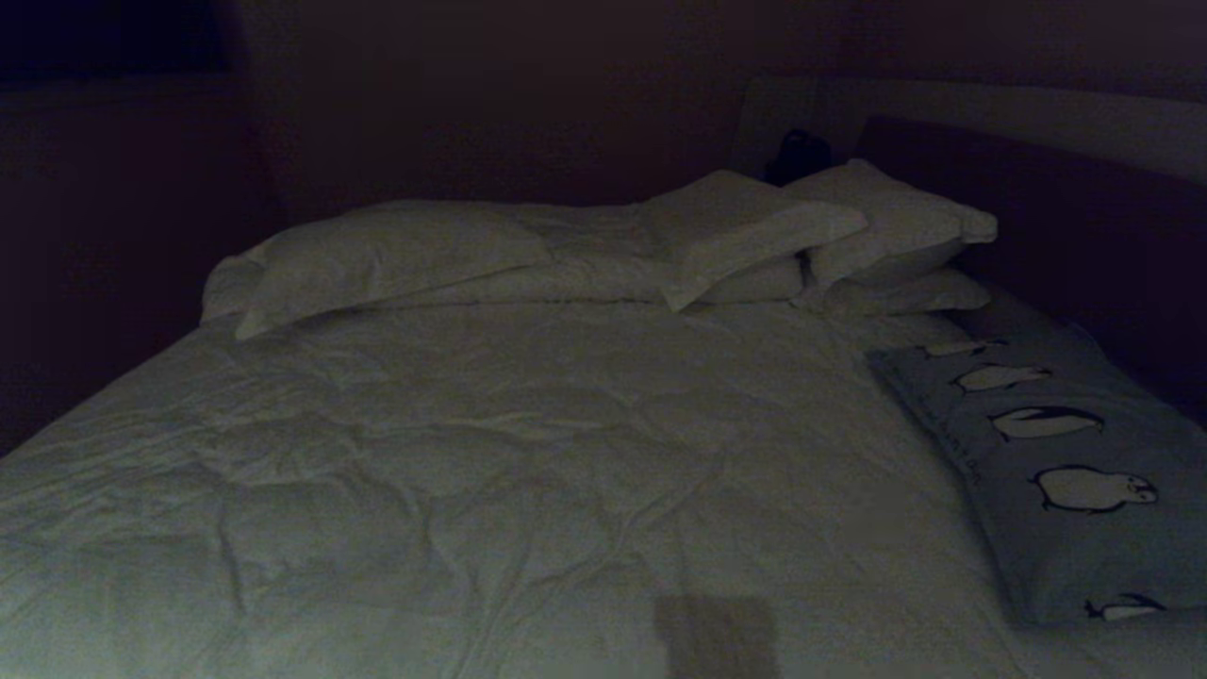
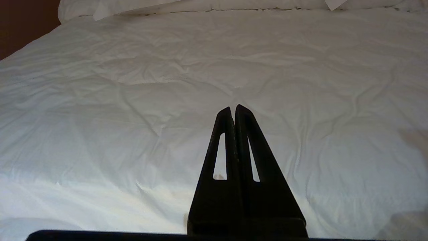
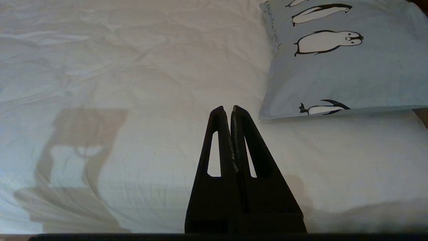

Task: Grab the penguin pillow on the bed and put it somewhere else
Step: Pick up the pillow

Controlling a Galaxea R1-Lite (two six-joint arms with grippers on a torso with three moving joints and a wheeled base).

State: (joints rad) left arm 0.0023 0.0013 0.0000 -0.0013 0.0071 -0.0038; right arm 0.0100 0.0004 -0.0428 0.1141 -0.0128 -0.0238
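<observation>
Large bed [image 1: 490, 453] with wrinkled white quilted duvet, taken as landmark. Rectangular grey-blue penguin pillow [image 1: 1056, 462] lies flat on its right side, next to the dark headboard [image 1: 1066, 217], below stacked plain white pillows [image 1: 849, 245]. Left gripper [image 2: 233, 108]: black fingers pressed together, empty, above bare duvet. Right gripper [image 3: 226, 108]: fingers closed, empty, above duvet near pillow's nearest corner, not touching.

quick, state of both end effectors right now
Left end effector: closed, holding nothing, above the bed.
Right end effector: closed, holding nothing, short of the penguin pillow.
</observation>
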